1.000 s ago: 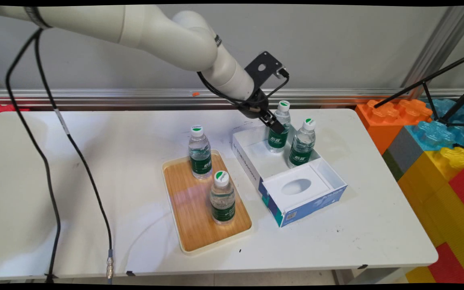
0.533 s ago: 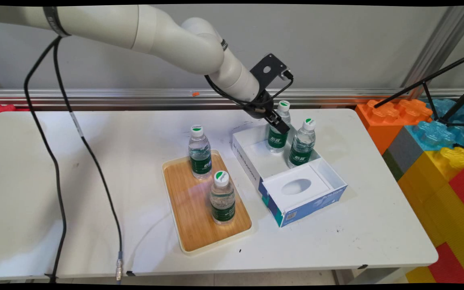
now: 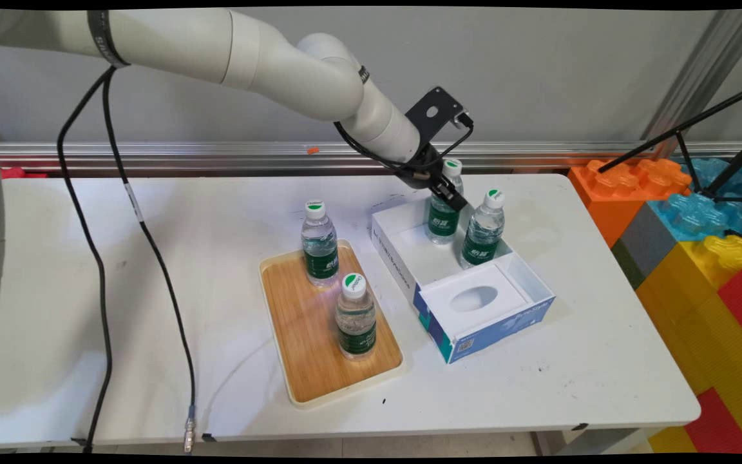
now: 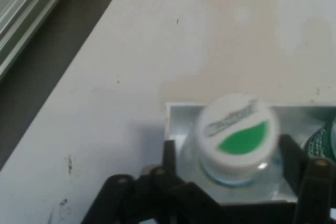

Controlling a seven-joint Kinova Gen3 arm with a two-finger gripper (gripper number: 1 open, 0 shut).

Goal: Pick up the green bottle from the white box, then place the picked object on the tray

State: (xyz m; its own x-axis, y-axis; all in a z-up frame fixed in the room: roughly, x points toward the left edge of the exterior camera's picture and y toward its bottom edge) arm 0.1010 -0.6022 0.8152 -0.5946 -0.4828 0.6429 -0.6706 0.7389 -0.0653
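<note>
Table point(image 3: 152, 335): white; everything named below stood at its middle or on its right half.
Tray point(image 3: 295, 394): wood-floored, pale rim, near the middle of the table's near edge.
Tray bottles: two upright water bottles, one at the tray's far end point(image 3: 319, 248) and one toward its near end point(image 3: 356, 319), well apart from the arm.
Box point(image 3: 402, 270): open white-and-blue carton just right of the tray, running toward the table's far edge, slanting to the left. An insert with an oval hole filled its near end.
Gripped-side bottle point(image 3: 442, 224) point(image 4: 239, 140): upright in the box's far corner, close against the box wall.
Gripper point(image 3: 451, 196) point(image 4: 228, 153): came down slanting over this bottle's neck. The jaws were closing, one on each side of the bottle below the cap, and no squeeze was visible.
Neighbour bottle point(image 3: 482, 233) point(image 4: 324, 139): upright in the same compartment, just beside the gripper's outer finger.
Risk, tipping: the arm's slant could push the straddled bottle against the box wall and topple it.
Risk, collision: the outer finger looked likely to nudge the neighbour bottle, given how little room lay between them.
Risk, slip: a hold high on the tapered shoulder might slide toward the cap.
Risk, box: the light carton could shift with any sideways drag.
</note>
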